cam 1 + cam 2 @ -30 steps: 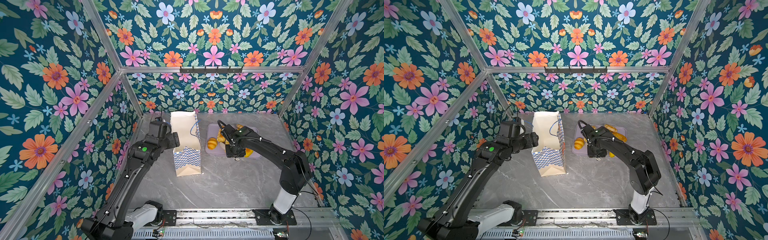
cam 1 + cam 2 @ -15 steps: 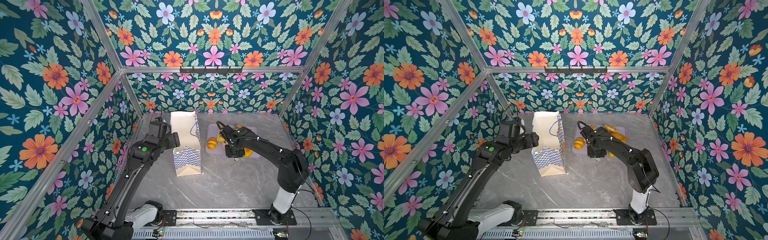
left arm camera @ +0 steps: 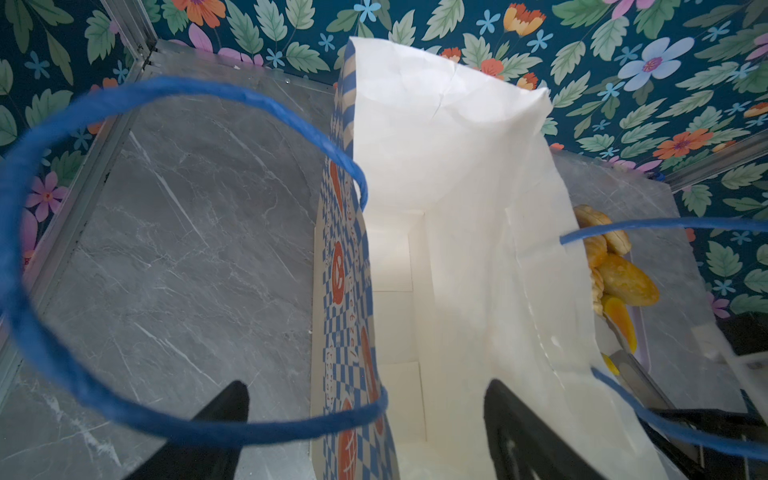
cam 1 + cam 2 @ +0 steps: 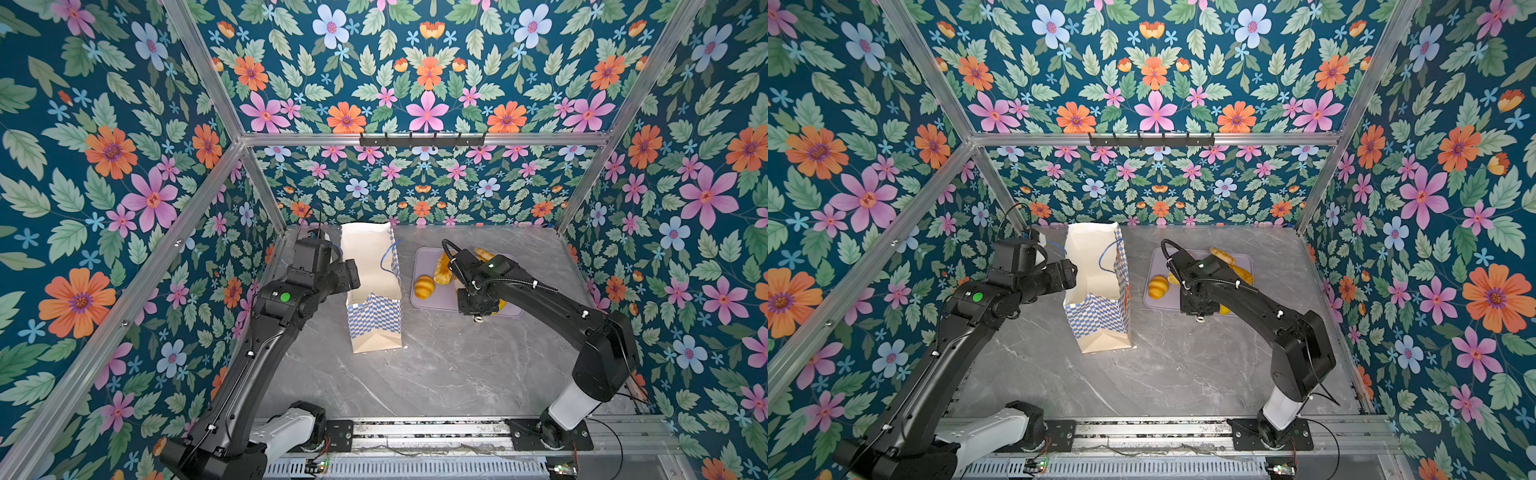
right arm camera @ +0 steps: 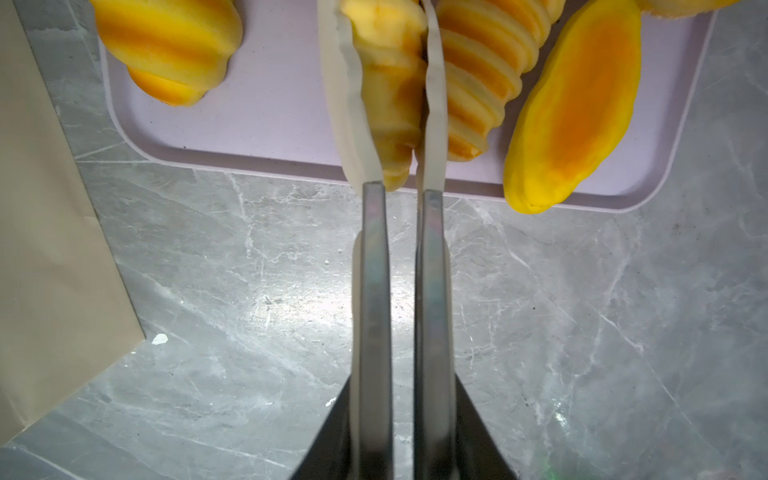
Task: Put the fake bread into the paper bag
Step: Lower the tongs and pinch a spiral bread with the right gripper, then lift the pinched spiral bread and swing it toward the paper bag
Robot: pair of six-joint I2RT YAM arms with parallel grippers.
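Right pincer [image 5: 386,41] clamps pale ridged toy loaf [image 5: 390,104] on lilac tray [image 5: 270,104]; left pincer [image 3: 365,386], wide open, straddles cream checkered paper bag [image 3: 457,166] wall, presumably steadying it.

Robot lab cell: alu frame [image 4: 291,139], floral backdrop walls [image 4: 428,70], L arm [image 4: 257,357] + R arm [image 4: 557,307] bolted to rail [image 4: 428,428].

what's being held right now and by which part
The right gripper pinches a pale ridged bread piece near its tapered end. The left gripper is open, holding nothing.

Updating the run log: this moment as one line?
left gripper: open, straddling paper bag wall | right gripper: closed on bread piece at lilac tray
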